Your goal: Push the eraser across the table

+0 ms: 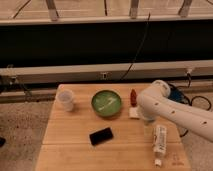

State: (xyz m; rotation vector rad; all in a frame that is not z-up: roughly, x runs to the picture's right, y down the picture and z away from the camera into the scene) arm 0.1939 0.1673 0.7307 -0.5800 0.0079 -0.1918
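Eraser [133, 113] on surface [70, 135], just left of hand [146, 124], part-hidden by my arm. Hand well above surface; how far open, holding anything: I cannot tell. Bowl [106, 103] further left. I judge leftward sweep meets eraser first.

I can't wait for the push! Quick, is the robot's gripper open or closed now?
Gripper: cannot be told. It is well above the table, to the side of the eraser.
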